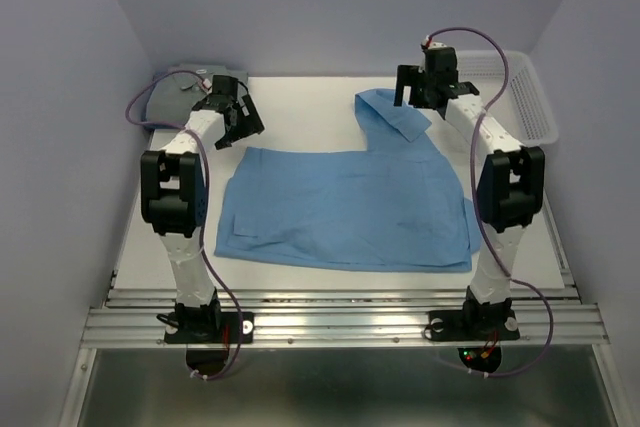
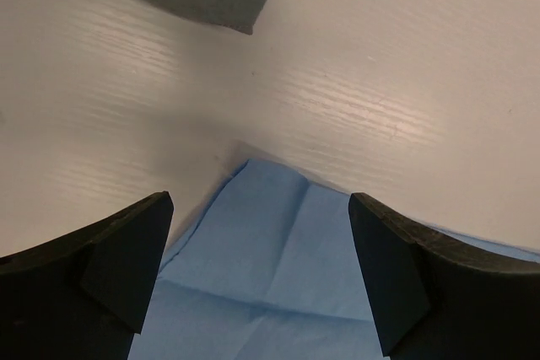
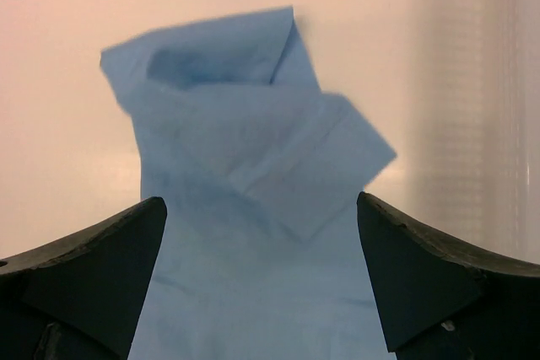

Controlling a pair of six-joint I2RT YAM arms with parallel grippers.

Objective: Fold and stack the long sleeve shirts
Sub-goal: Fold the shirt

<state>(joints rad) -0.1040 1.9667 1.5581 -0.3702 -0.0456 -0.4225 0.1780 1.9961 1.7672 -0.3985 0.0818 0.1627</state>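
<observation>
1. On the white counter (image 1: 300, 117) in front of the two arms, the sky-blue shirt (image 1: 345, 212) lies spread flat across the middle. It forms a broad rectangle and looks only partly folded.
2. At the far left corner, the grey-green shirt (image 1: 178, 95) sits as a compact folded slab, well apart from the blue one. That half of the job looks finished.
3. At the blue shirt's far right, a sleeve (image 1: 392, 115) juts past the body toward the back of the counter, its cuff turned over on itself. It appears not yet brought in.
4. The left gripper (image 1: 243, 119) hangs over the blue shirt's far left corner, its jaws spread wide and holding nothing. Its wrist camera shows that corner lying between the fingers, with an edge of the grey-green shirt beyond.
5. The right gripper (image 1: 420, 95) is poised above the loose sleeve, its jaws also apart and empty. Its wrist view frames the turned cuff between them, slightly blurred.
6. By these pictures the task stands near its midpoint, with one shirt folded and the second laid out. What is left, as I judge it, is to tuck in the sleeve, fold the blue body down to the size of the grey-green slab, and set one on the other.
7. A white mesh basket (image 1: 530, 97) stands at the far right edge, beside the right arm.
</observation>
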